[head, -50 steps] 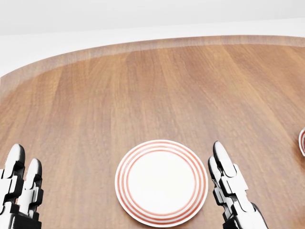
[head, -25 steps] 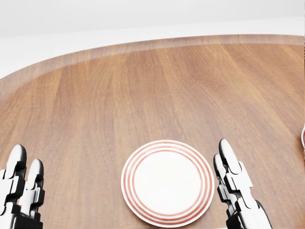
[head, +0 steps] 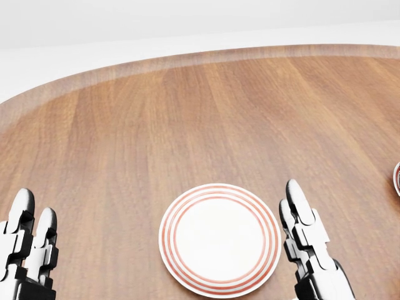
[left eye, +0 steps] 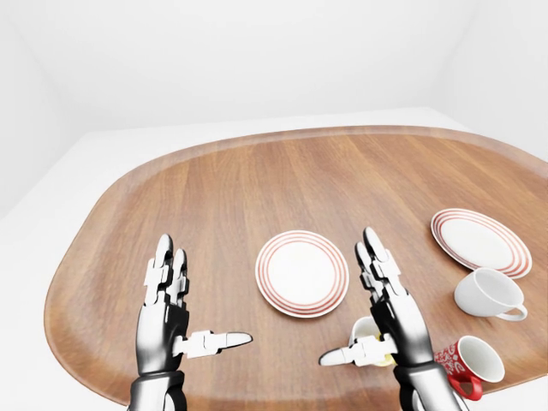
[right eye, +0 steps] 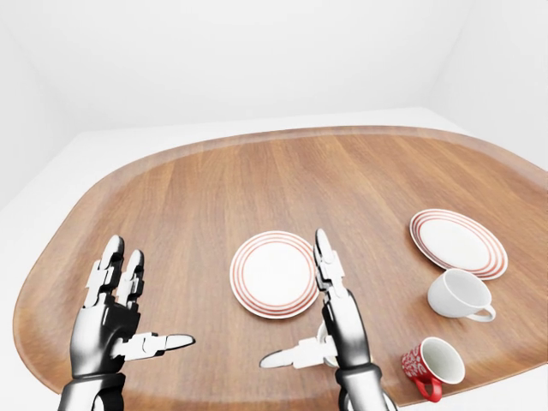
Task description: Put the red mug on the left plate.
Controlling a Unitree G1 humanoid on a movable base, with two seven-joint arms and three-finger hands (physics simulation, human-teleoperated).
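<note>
right hand (left eye: 377,338): nearest, low in left-eye view right of centre, fingers (left eye: 375,261) straight and pointing up the bench, thumb out sideways to view left, spread wide, holding nothing
left hand (left eye: 175,321): low at view left, same pose, fingers up, thumb out toward view right, spread wide, holding nothing; well apart from right hand
red mug (right eye: 431,363): bottom right of right-eye view, near the bench's near edge, tilted or on its side with white inside facing the camera, white pattern on the red wall, handle low toward view bottom; just right of the right hand, not touched by it
small cup (left eye: 365,328): pale, yellowish inside, mostly hidden behind right hand, cannot tell more
white cup (right eye: 457,295): right of the right hand, up from the red mug, lying with opening up-left, handle at view right; near the red mug, apart from it
left plate (head: 219,238): white with red rings, flat on bench, between the two hands in head view, just beside the right hand's fingers, nothing on it
right plate (left eye: 479,241): same red-ring pattern, further up at view right, just above the white cup, nothing on it
bench (left eye: 257,180): rounded wood top with raised rim, rest of surface bare toward view top
surroundings: plain white floor and walls
</note>
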